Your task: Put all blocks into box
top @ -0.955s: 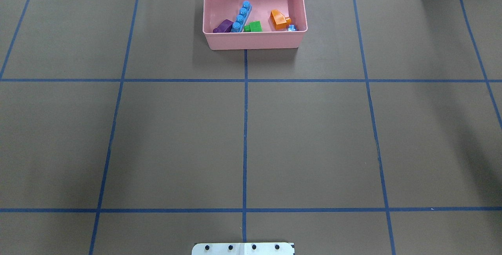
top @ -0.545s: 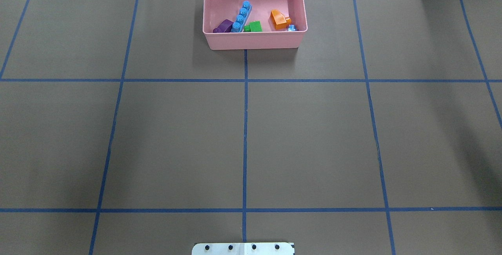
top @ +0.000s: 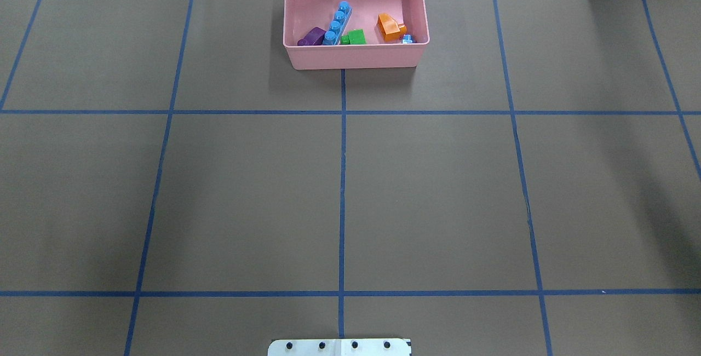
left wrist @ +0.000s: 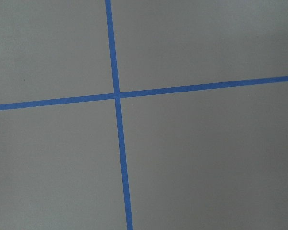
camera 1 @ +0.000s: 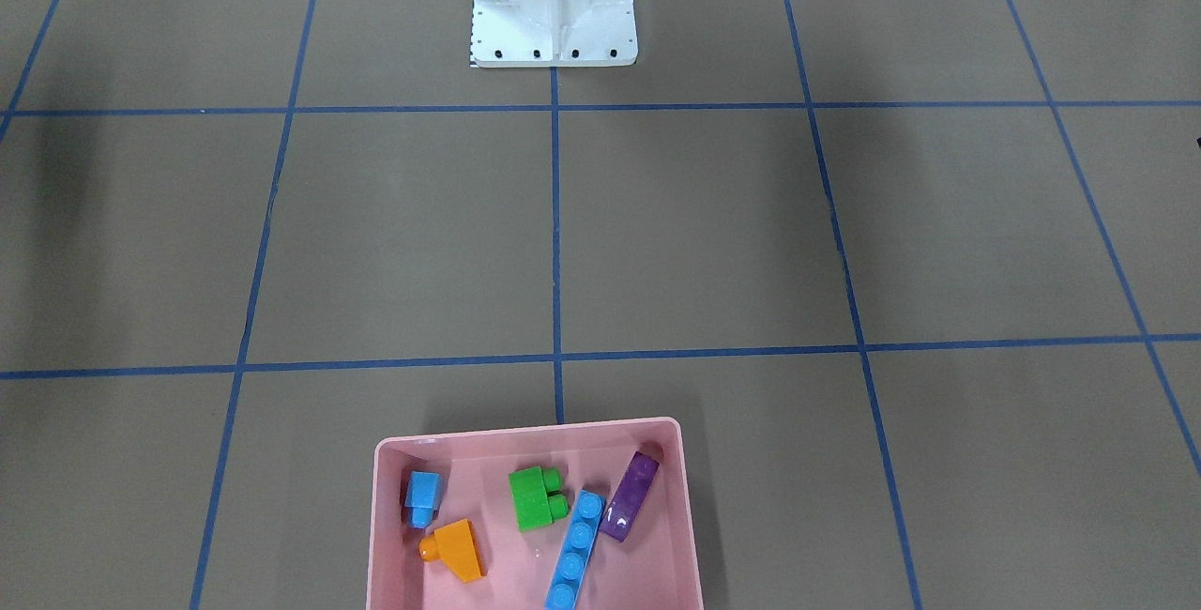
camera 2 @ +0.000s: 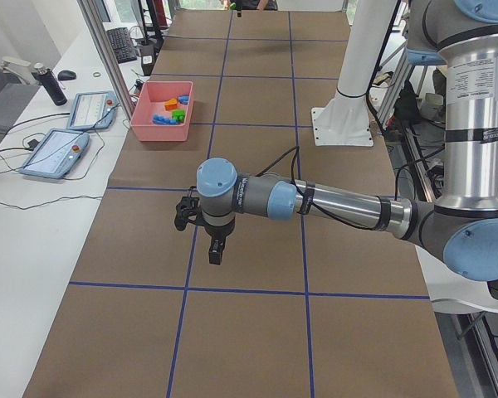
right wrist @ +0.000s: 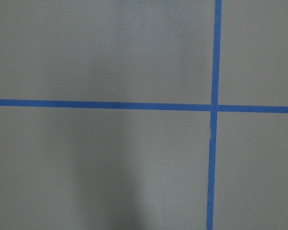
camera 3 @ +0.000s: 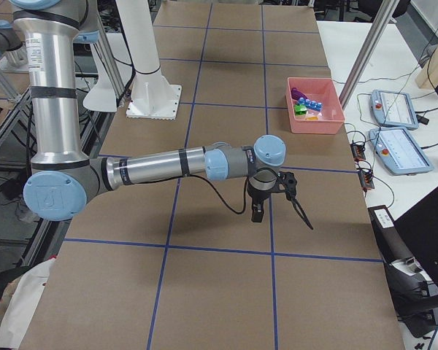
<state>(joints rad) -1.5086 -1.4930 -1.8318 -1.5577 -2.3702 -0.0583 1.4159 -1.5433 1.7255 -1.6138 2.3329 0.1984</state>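
Observation:
The pink box stands at the table's far middle edge; it also shows in the front view. All five blocks lie inside it: long blue, purple, green, orange and small blue. The left gripper shows only in the exterior left view, hanging over bare table far from the box. The right gripper shows in both exterior views, also over bare table. I cannot tell whether either is open or shut. Both wrist views show only brown table and blue tape.
The white base plate sits at the table's near middle edge and carries the robot's pedestal. Blue tape lines grid the brown table. Tablets lie on the side desk beyond the box.

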